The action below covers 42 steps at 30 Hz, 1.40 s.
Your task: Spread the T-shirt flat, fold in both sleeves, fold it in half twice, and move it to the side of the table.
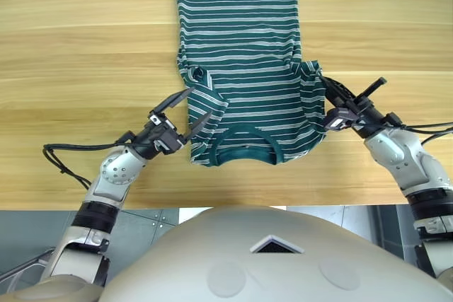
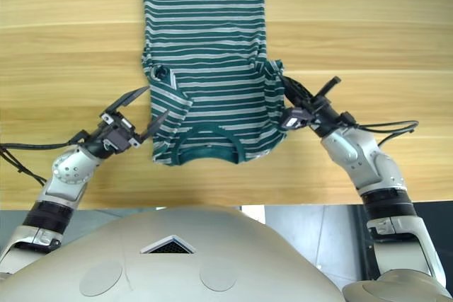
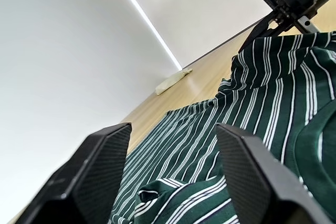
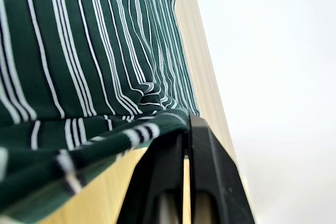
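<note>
Jaws of right gripper (image 4: 185, 129) pinch T-shirt (image 1: 241, 40); left gripper (image 1: 199, 102) gapes.

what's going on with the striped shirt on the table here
A two-armed robot is folding a green striped T-shirt on a wooden table. The left sleeve is already turned in, a bit rumpled. The right claw is shut on the shirt's right edge, while the left claw is open at the left edge, holding nothing. The halving folds are not yet done.
</note>
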Available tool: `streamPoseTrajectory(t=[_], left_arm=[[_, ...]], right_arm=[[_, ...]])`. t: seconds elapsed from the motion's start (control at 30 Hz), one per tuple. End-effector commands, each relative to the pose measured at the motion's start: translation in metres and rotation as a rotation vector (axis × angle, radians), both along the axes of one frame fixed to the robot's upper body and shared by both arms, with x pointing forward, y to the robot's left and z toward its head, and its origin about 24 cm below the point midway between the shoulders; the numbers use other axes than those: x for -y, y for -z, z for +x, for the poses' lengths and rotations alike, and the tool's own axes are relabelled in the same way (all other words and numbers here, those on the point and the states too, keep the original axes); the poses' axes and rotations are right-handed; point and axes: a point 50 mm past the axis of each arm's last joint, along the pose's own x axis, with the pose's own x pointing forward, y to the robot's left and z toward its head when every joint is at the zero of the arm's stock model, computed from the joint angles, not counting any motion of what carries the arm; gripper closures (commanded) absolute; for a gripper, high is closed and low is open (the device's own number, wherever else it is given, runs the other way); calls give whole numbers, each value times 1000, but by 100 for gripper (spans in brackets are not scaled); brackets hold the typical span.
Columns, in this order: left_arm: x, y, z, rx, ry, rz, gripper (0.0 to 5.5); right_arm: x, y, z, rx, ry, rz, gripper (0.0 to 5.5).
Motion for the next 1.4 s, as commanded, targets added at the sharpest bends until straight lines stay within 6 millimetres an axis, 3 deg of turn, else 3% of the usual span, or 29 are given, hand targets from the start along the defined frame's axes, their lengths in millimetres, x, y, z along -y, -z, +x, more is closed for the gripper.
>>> streamPoseTrajectory(t=[0.03, 0.3, 0.5, 0.87, 0.97, 1.07, 1.13, 1.2, 1.23, 1.3, 1.4], left_arm=[[1, 1, 3, 3, 11, -1, 251], [2, 6, 7, -14, 11, -6, 251], [3, 11, 9, -28, 7, -16, 251], [1, 14, 9, -41, 12, 12, 251], [-19, 13, 12, -38, -49, 106, 251], [-59, -8, 27, 73, -231, 242, 251], [-81, -30, 32, 166, -347, 278, 251], [-106, -46, 32, 235, -446, 364, 251], [-116, -50, 30, 242, -473, 425, 251], [-125, -45, 22, 193, -462, 545, 251], [-105, -3, -5, -39, -210, 712, 251]], right_arm=[[-13, -2, 1, -10, -63, 40, 547], [-44, 12, -2, -93, -204, 88, 547], [-50, 18, 0, -131, -230, 86, 547], [-33, 21, -1, -192, -220, -2, 338], [-26, 24, -6, -237, -210, -53, 325], [-27, -7, -5, -132, -269, 52, 325], [-27, -50, 2, 33, -264, 262, 325], [-8, -85, 11, 170, -186, 386, 325], [8, -89, 14, 191, -121, 361, 325], [32, -79, 14, 152, -23, 241, 325], [47, -25, -10, -106, 14, -39, 325]])
